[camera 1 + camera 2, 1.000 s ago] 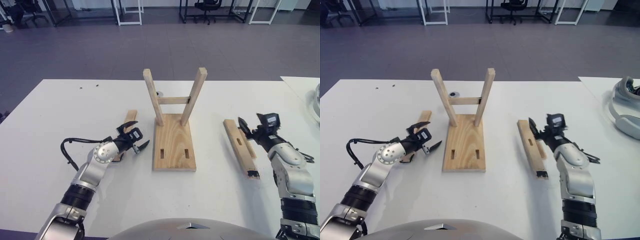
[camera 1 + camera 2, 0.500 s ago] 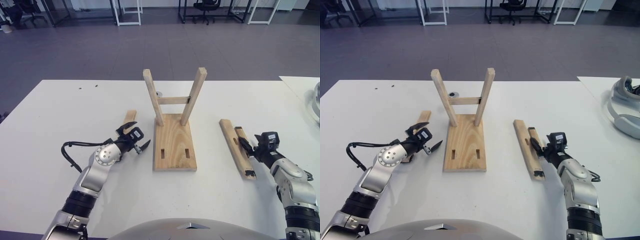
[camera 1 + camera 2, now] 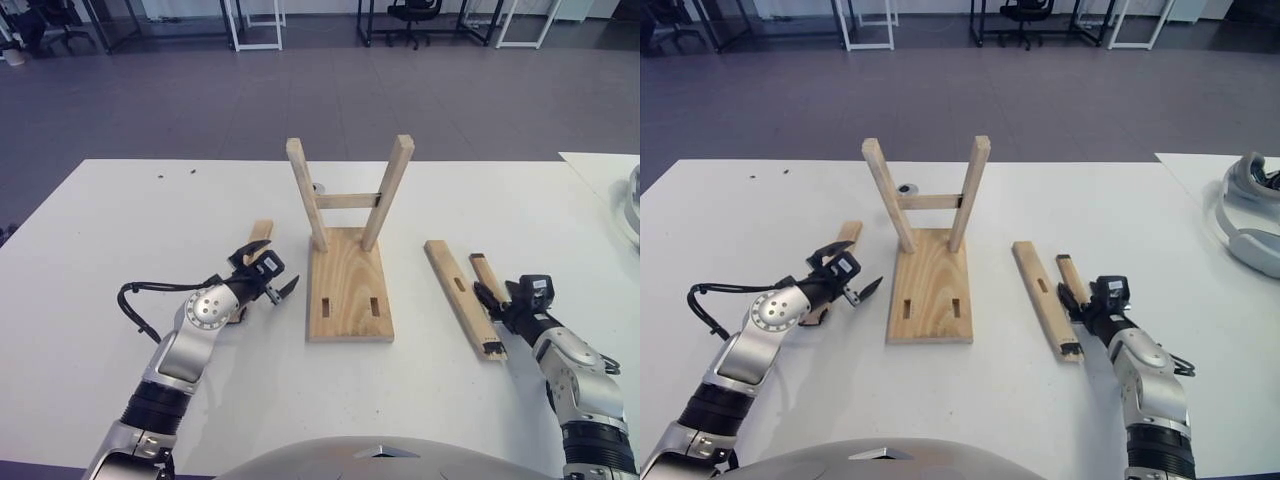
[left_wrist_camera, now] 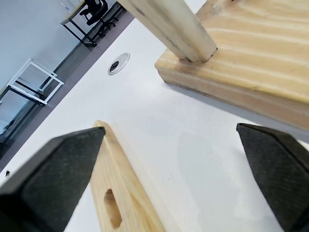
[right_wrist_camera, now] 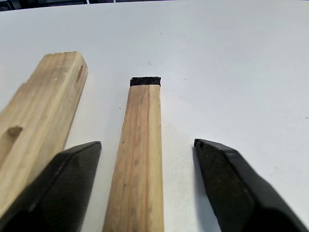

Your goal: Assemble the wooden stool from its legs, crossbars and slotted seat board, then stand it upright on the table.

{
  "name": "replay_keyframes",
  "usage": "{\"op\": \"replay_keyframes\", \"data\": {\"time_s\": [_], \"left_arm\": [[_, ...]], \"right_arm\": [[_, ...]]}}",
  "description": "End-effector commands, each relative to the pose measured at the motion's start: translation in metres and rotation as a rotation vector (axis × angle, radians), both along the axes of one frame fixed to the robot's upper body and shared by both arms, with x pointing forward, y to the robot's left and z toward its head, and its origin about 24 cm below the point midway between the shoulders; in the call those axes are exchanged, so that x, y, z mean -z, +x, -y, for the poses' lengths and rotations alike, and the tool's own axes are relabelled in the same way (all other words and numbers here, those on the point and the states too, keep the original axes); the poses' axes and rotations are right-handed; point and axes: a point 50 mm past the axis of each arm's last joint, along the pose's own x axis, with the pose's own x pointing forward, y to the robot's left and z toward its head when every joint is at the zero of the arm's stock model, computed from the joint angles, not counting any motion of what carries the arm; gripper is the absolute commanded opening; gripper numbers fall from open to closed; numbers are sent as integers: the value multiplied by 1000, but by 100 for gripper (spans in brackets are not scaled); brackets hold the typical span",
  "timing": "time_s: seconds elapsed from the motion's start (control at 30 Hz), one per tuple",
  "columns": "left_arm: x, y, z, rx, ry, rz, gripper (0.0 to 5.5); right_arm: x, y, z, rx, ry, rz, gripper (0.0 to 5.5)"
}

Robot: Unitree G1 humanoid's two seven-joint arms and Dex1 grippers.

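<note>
The slotted seat board [image 3: 348, 285] lies flat mid-table. Two legs [image 3: 306, 195] [image 3: 388, 192] stand up from its far end, joined by a crossbar [image 3: 348, 201]. My left gripper [image 3: 268, 277] is open just left of the board, over the far half of a loose slotted leg [image 4: 120, 193]. Right of the board lie another loose leg [image 3: 460, 298] and a short crossbar [image 5: 140, 154], side by side. My right gripper [image 5: 145, 144] is open at their near end. That crossbar lies between its fingers [image 5: 53, 193], touching neither.
A round cable grommet [image 4: 119, 63] is set in the table behind the stool legs. A white headset [image 3: 1250, 215] rests on the neighbouring table at far right. Bare white tabletop lies along the left side and the near edge.
My right gripper has drawn back toward the near edge, along the loose pieces. The loose leg and crossbar have shifted left toward the seat board. My left arm has barely moved.
</note>
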Motion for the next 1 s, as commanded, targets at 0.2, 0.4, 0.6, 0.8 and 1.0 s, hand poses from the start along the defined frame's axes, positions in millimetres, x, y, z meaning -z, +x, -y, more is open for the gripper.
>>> {"op": "replay_keyframes", "data": {"time_s": [0.2,0.4,0.6,0.8,1.0], "left_arm": [[-52,-7,15,-17,-541,61,502],[-96,-2,28,36,-914,48,502],[-152,9,46,203,-1235,-8,502],[-182,16,68,312,-1393,-138,473],[-192,11,73,320,-1461,-193,361]], "right_arm": [[22,-12,5,40,-33,-132,227],[24,-9,-5,-16,-54,-115,134],[-111,56,-49,-215,-21,499,132],[-198,37,-167,-732,19,883,132],[-203,34,-179,-755,-9,926,132]]}}
